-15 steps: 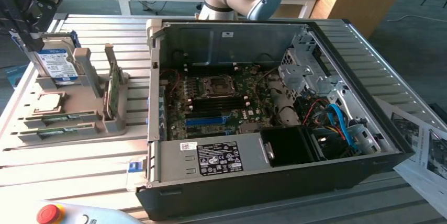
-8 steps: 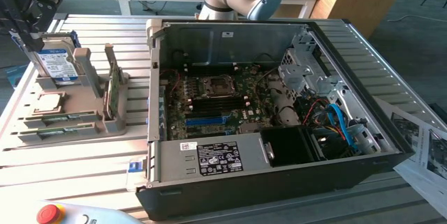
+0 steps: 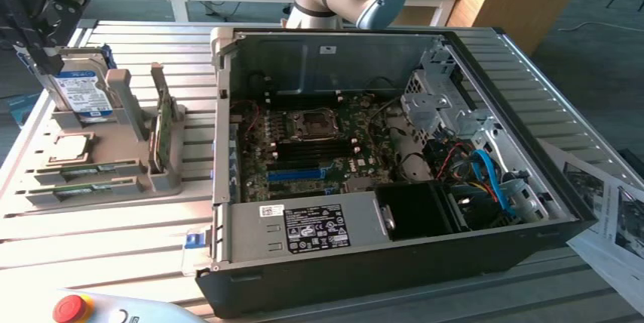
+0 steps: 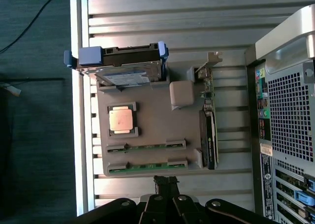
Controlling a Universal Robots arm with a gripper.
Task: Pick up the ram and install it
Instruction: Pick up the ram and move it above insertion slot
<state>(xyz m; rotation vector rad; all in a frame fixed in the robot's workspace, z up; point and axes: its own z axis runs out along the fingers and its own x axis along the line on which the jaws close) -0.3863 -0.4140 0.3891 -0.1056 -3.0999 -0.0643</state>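
Two ram sticks (image 4: 146, 146) lie flat, side by side, in slots of the grey holder (image 4: 147, 111); they are thin green strips, and the other stick (image 4: 147, 165) is nearer my fingers. The exterior view has them at the holder's near end (image 3: 86, 170). My gripper (image 4: 166, 183) is shut with nothing in it, its fingertips hovering just past the holder's edge beside the ram. Seen from outside, the gripper (image 3: 42, 57) hangs high at the far left, above the holder. The open computer case (image 3: 226, 112) lies to the exterior view's right, its motherboard (image 3: 302, 149) exposed.
The holder also carries an upright hard drive (image 3: 81, 93), a processor (image 4: 121, 119) and a broader green card (image 3: 163, 130) on edge. A red stop button (image 3: 71, 308) sits at the table's front edge. Papers (image 3: 614, 210) lie at the far right.
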